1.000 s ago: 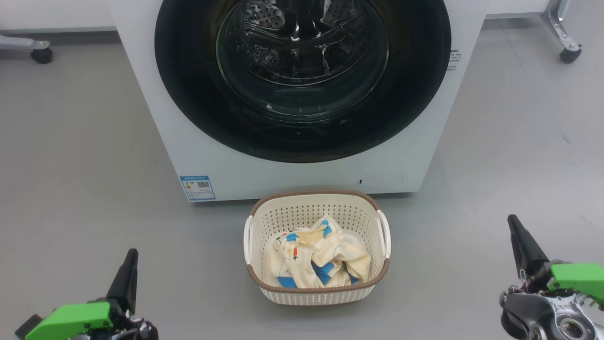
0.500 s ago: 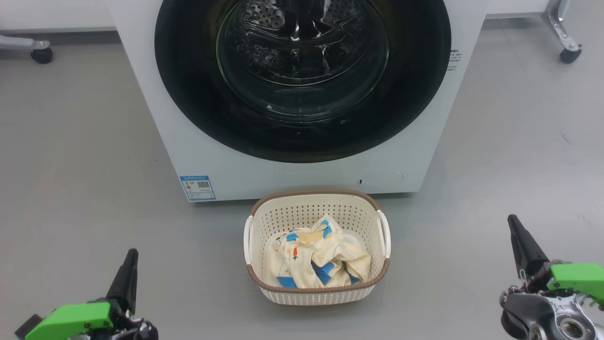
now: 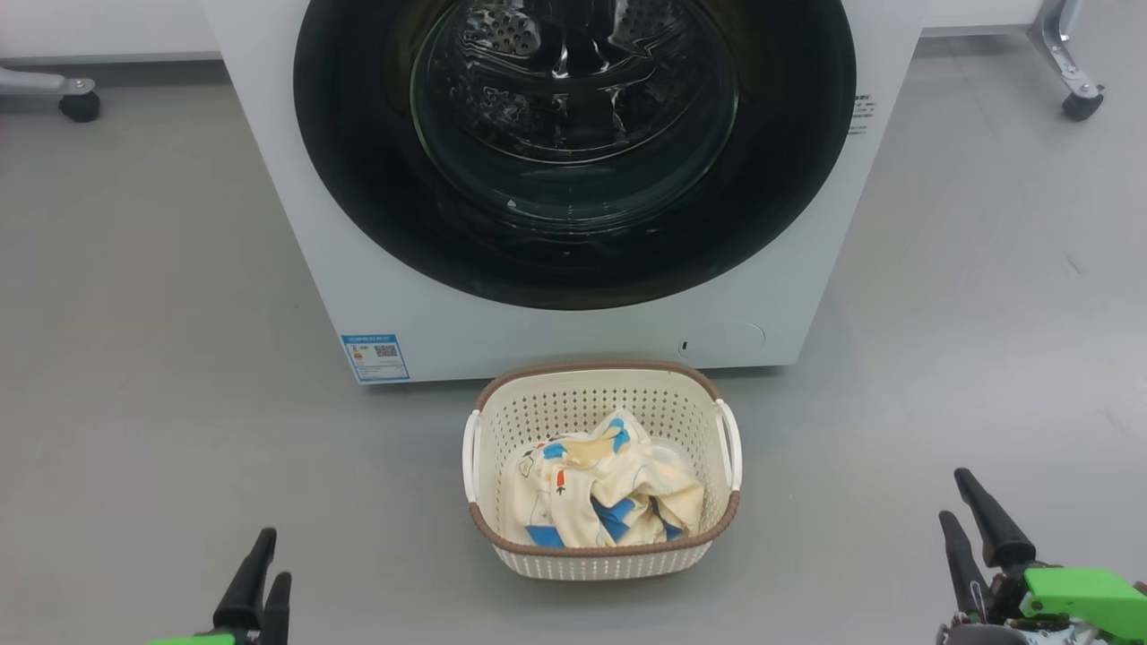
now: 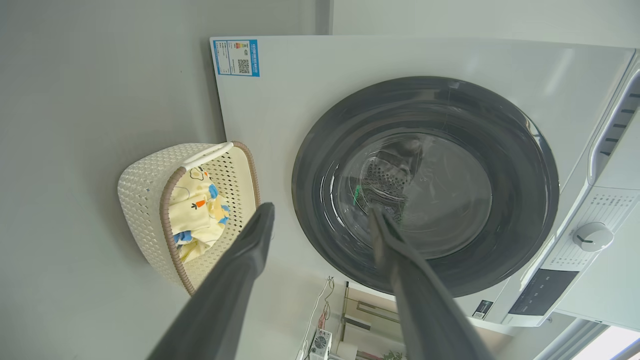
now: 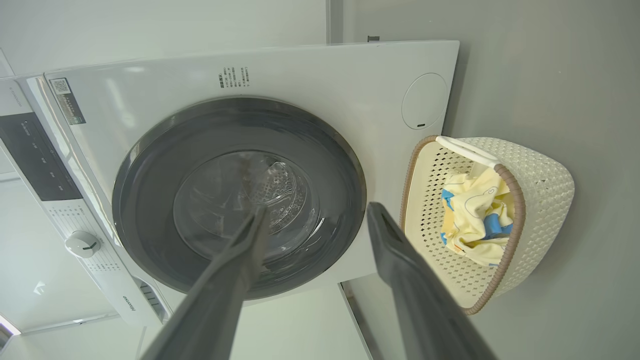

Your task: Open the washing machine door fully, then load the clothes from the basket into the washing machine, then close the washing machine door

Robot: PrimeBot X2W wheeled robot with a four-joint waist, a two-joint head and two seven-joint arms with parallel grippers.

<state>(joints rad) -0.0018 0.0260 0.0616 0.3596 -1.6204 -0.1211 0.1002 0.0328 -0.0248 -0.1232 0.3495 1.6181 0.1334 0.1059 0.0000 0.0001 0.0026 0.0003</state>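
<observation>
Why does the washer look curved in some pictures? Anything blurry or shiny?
Head view: even light, wavy reflections on the washing machine door. Left wrist view: wide lens bows the washing machine; left pincer blurred. Right wrist view: right pincer likewise soft.

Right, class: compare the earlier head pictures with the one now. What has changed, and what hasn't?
The left end effector and right end effector both opened and sank lower in the head view, fingers now apart; neither took hold of anything. The door stays shut, and the clothes still lie in the basket, unmoved.
</observation>
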